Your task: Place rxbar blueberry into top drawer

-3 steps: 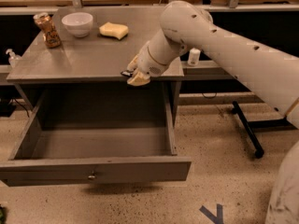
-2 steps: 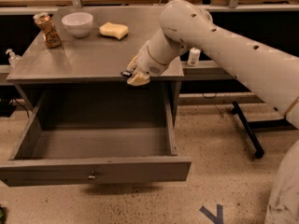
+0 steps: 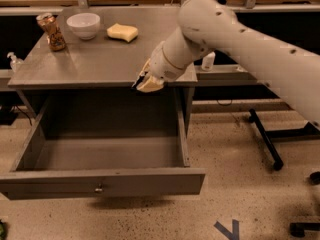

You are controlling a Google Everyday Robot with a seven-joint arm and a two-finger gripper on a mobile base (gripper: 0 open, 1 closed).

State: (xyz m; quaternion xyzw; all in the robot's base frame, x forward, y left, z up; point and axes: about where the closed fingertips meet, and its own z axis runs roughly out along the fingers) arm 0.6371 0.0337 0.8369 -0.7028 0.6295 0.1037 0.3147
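The top drawer [image 3: 150, 181] is pulled fully open below the grey table [image 3: 75, 64]; its inside is bare and a small metal knob [image 3: 99, 188] sits on the front panel. My gripper [image 3: 144, 83] hangs at the table's front edge, above the back right of the open drawer. Its cream fingers are closed on a thin dark item, of which only a sliver [image 3: 135, 85] shows at the fingertips. This looks like the rxbar blueberry, mostly hidden by the fingers.
On the table stand a white bowl [image 3: 83, 24], a yellow sponge [image 3: 122, 32] and a brown can [image 3: 51, 31] at the back left. A white bottle [image 3: 208, 61] stands behind my arm. A black stand leg [image 3: 265, 139] lies on the floor at right.
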